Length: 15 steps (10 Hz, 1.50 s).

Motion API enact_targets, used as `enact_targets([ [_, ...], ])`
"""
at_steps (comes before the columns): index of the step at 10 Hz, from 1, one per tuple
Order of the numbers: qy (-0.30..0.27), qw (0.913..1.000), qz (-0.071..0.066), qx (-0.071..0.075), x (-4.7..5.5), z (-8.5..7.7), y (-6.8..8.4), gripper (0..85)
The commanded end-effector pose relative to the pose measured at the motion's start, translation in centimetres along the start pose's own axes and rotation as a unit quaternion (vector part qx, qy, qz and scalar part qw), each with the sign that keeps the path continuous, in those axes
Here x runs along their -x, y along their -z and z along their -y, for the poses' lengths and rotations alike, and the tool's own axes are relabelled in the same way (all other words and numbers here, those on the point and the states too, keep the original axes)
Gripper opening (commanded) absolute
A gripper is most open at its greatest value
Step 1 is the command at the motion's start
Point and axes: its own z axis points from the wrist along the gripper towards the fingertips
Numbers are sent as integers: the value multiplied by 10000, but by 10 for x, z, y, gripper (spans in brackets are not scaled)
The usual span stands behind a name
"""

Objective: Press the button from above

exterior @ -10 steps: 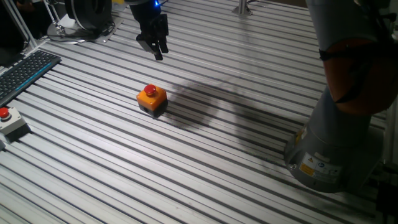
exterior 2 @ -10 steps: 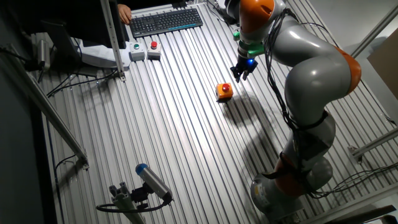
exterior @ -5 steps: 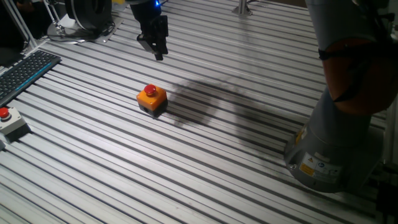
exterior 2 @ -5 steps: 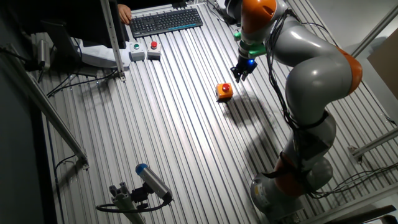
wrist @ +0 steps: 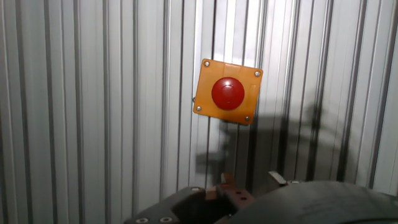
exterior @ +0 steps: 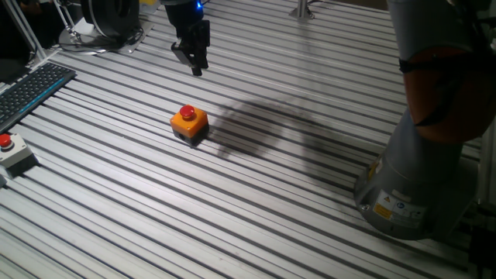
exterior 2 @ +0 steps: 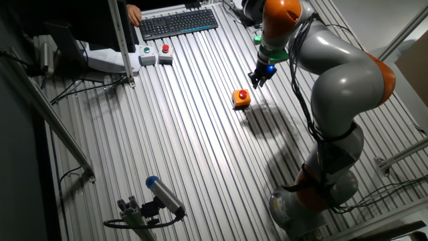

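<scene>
Gripper (exterior: pixel 196 65) poised above and apart from button (exterior: pixel 189 122) on slatted table (exterior: pixel 271 194); fingers part shut and empty.

Yellow label on robot base (exterior: pixel 385 208), print too small to read

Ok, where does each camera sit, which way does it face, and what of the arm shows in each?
One fixed view: above the table, looking down at a slant at the button; shows the gripper above and the arm base at right.
The other fixed view: high up, looking down on the table; shows the whole arm, the button, a keyboard.
Hand view: on the hand, looking straight down at the button; only the dark hand body shows.
All three share the button.
</scene>
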Motion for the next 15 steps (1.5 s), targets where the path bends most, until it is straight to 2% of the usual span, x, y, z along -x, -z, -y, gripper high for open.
enact_targets([
  [1, -2, 9999, -84, -116, 0, 0, 0, 340],
  [2, -37, 9999, -18, -141, -1, -1, 0, 340],
  [3, -85, 9998, 77, -180, -1, -1, 0, 510],
  [4, -219, 9995, -18, -230, -1, -2, 1, 680],
  [6, -273, 9995, -43, -144, 0, -2, 1, 680],
  [7, -102, 9999, -75, 6, 0, -2, 0, 340],
  [8, -96, 9999, -92, 67, 0, -2, -1, 340],
  [9, -81, 9999, -104, 18, 1, -3, -1, 340],
  [13, -94, 9999, -83, -2, 0, -3, -1, 340],
  [15, -115, 9998, -159, 8, 0, -2, -1, 340],
])
